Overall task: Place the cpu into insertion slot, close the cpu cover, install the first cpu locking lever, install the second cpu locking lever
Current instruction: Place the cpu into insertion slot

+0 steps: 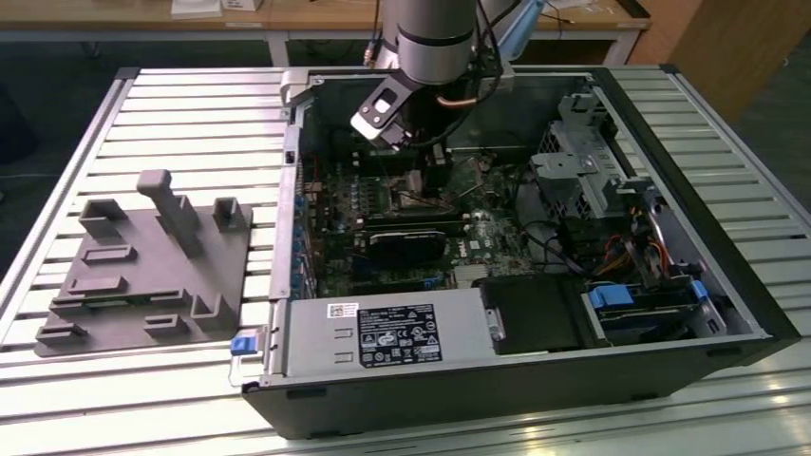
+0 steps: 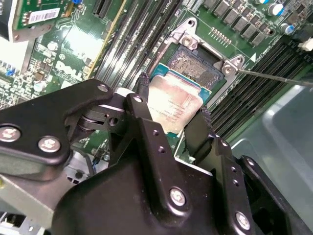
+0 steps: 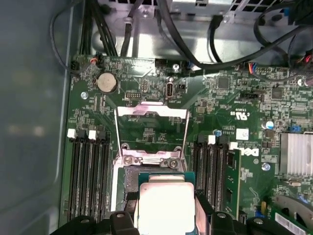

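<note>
In the exterior view, the grey fixture [image 1: 140, 275] sits at nine o'clock of the computer case [image 1: 507, 399]. Inside, my jaws clamp the cpu [image 2: 171, 112] by opposite edges, level above the insertion slot [image 2: 195, 66]; the cpu cover [image 3: 151, 110] stands open, leaving room.

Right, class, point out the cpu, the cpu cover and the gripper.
cpu [image 3: 166, 208], first wrist view, its silver face.
cpu cover [image 3: 151, 110], first wrist view, bar of its frame.
gripper [image 2: 174, 99], second wrist view, midway between fingertips.

Reaches steeply downward with grey arm [image 1: 431, 33], wrist vertical; pinches the cpu [image 2: 173, 110] by opposite edges in the claw [image 2: 174, 96], black fingers [image 2: 142, 90] closed.
</note>
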{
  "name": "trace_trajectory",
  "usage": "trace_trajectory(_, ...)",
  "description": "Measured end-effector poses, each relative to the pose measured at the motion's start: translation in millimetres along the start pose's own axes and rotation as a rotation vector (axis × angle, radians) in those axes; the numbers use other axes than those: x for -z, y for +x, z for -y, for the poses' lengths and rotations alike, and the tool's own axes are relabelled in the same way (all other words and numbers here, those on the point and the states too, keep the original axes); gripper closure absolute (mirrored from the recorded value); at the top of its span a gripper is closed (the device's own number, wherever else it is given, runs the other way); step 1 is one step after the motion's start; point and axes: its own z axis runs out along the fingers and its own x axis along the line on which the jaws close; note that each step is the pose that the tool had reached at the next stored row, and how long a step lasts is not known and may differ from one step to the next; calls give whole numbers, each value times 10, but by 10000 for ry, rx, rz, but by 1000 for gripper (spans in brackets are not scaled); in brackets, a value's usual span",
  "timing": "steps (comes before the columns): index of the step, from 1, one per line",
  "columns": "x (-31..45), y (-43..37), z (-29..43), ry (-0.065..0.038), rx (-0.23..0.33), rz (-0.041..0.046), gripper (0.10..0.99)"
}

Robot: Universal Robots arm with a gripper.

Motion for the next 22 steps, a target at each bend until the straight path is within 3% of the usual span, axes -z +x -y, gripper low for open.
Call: trace_trajectory(22, -232, 118, 77, -3, -582, 28, 549)
